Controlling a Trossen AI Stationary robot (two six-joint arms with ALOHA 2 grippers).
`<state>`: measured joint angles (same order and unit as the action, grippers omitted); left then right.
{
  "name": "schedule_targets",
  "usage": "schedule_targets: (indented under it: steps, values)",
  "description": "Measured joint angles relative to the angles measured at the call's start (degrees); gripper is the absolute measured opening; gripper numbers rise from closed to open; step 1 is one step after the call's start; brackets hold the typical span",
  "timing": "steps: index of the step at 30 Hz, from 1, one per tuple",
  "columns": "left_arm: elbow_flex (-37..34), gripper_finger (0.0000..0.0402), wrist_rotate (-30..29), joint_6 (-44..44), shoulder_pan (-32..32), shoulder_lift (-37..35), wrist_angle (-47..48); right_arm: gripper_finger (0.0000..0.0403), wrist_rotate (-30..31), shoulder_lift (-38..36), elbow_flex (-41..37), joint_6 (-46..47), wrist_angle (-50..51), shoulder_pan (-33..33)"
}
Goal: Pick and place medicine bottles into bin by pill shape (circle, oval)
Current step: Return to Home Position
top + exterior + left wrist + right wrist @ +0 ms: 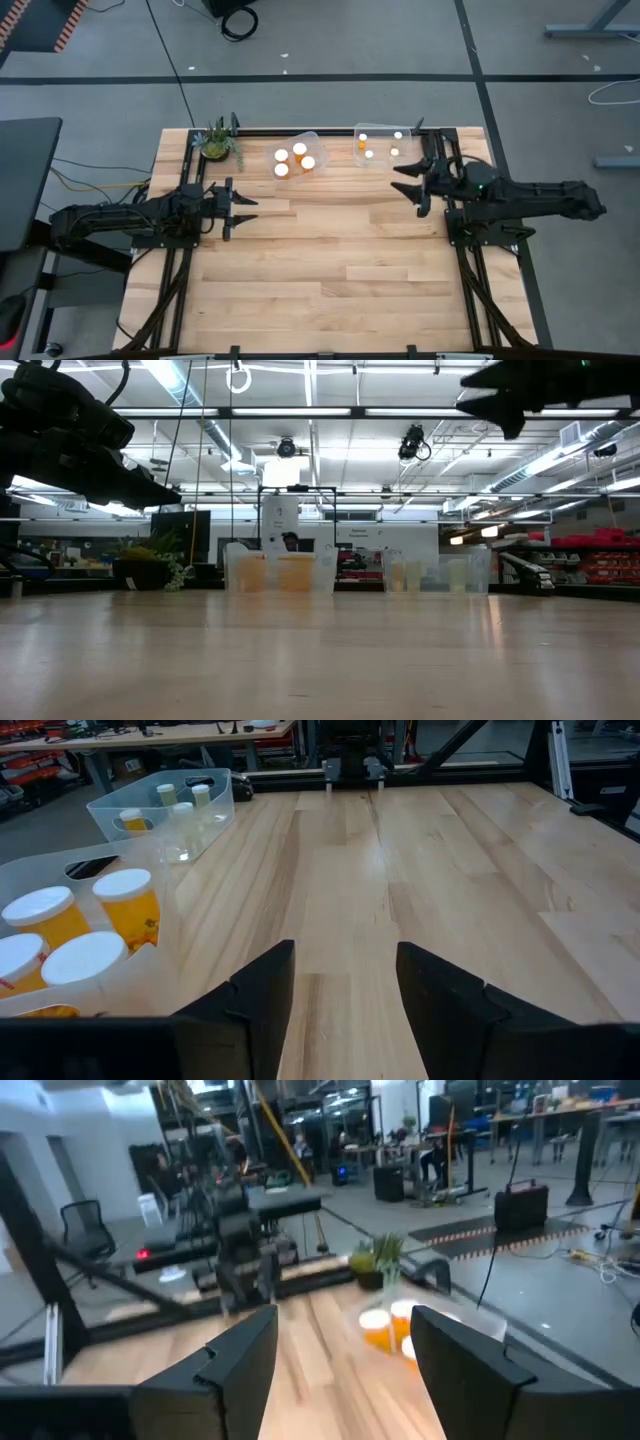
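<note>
Light wood plank table on a grey floor crossed by dark tape lines. Little potted plant sits at the tabletop's far left corner. There's a coiled black cable on the floor beyond the table and a white cable off to the right. From table level you get long ceiling strip lights and red shelving. Black office chair out in the room too.
</note>
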<state>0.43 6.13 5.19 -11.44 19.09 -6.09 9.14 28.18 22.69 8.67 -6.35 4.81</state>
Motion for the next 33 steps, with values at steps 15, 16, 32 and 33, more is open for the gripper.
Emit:
schedule_targets:
  steps: [15, 16, 32, 33]
  values:
    - [0.00, 0.0187, 0.00, 0.00, 0.00, 0.01, 0.00, 0.0237, -4.74, -18.26, -18.67, -4.17, -6.31, -0.12]
    - [0.00, 0.0187, 0.00, 0.00, 0.00, 0.00, -0.01, 0.0237, -4.76, -19.11, -19.36, -4.18, -6.32, -0.12]
    - [0.00, 0.0187, 0.02, 0.00, 0.00, 0.00, 0.00, 0.0237, -4.92, -28.15, -22.29, -3.95, -0.75, 1.49]
    - [0.00, 0.0187, 0.02, 0.00, 0.00, 0.02, 0.00, 0.0237, -4.92, -28.15, -22.29, -3.94, -0.56, 1.49]
